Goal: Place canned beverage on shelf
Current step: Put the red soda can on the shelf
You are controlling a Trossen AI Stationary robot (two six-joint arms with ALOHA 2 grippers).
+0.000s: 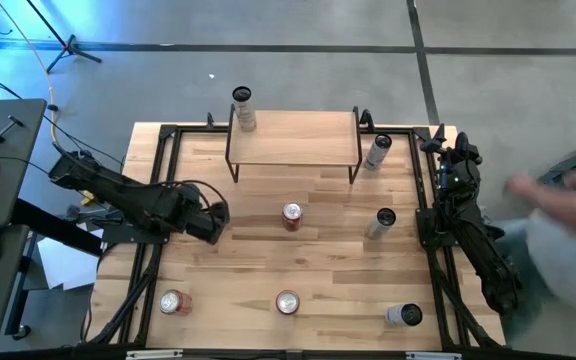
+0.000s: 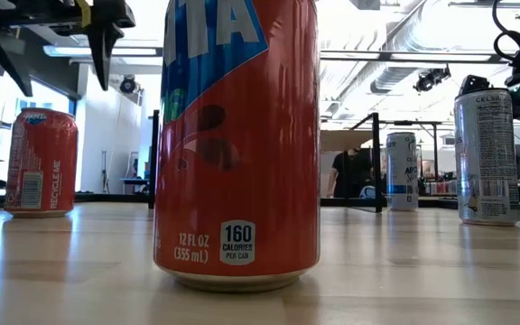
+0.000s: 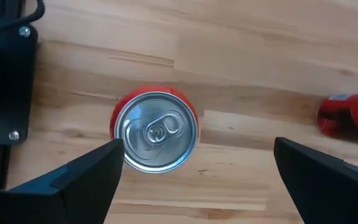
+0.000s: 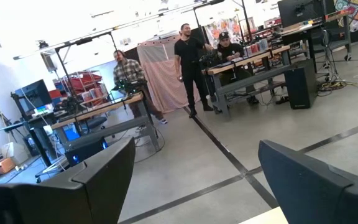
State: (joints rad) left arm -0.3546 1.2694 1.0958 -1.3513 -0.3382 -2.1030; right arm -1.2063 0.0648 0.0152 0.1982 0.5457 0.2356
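Overhead, the left tool hung wide open and empty above a red can mid-surface, before the shelf; rigid, slick, probably heavy, best gripped round its sides.

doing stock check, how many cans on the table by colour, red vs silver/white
red cans: 4
silver/white cans: 4
total: 8
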